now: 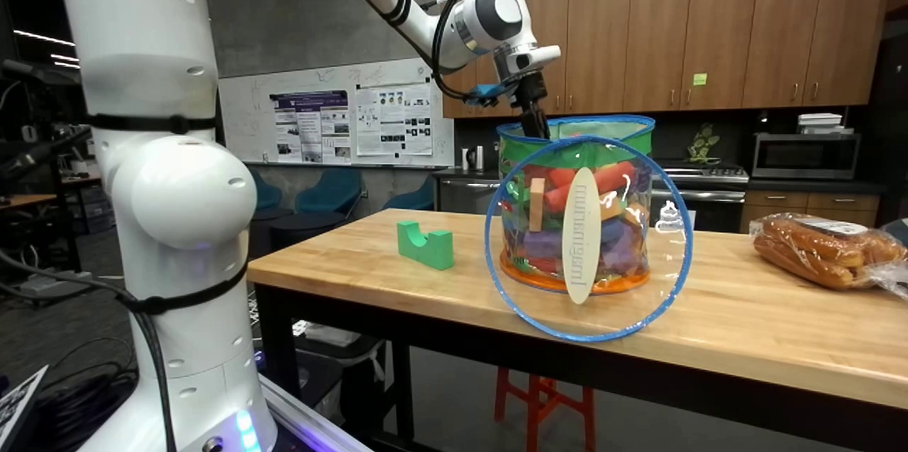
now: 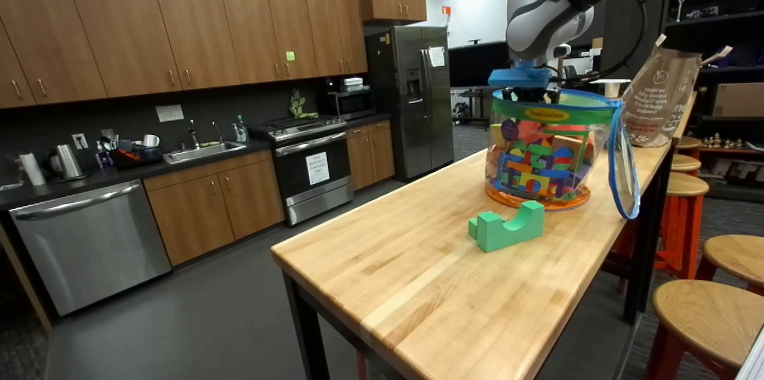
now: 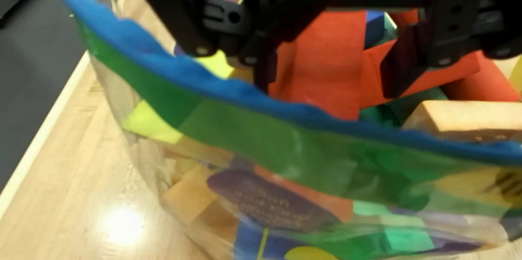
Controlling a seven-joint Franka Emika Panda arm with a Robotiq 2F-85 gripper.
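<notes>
A clear round bag [image 1: 520, 152] with a green band, blue rim and orange base stands on the table, full of coloured blocks. My gripper [image 1: 535, 128] points down into its mouth; in an exterior view the bag's green band [image 2: 573, 114] partly hides the fingertips. Within the wrist view, the gripper [image 3: 332, 74] has its fingers apart over a red block [image 3: 326, 64]. That block lies between them, near the left finger, with a gap on the right. Other red pieces, a wooden block [image 3: 477, 117] and green pieces lie around it. Outside the bag sits a green notched block [image 1: 425, 246].
The bag's transparent lid [image 1: 582, 235] hangs open over its side and past the table's edge. Packaged bread [image 1: 830, 250] lies farther along the wooden table [image 1: 355, 260]. A brown paper bag [image 2: 662, 93] stands behind the block bag, and stools [image 2: 710, 314] line one side.
</notes>
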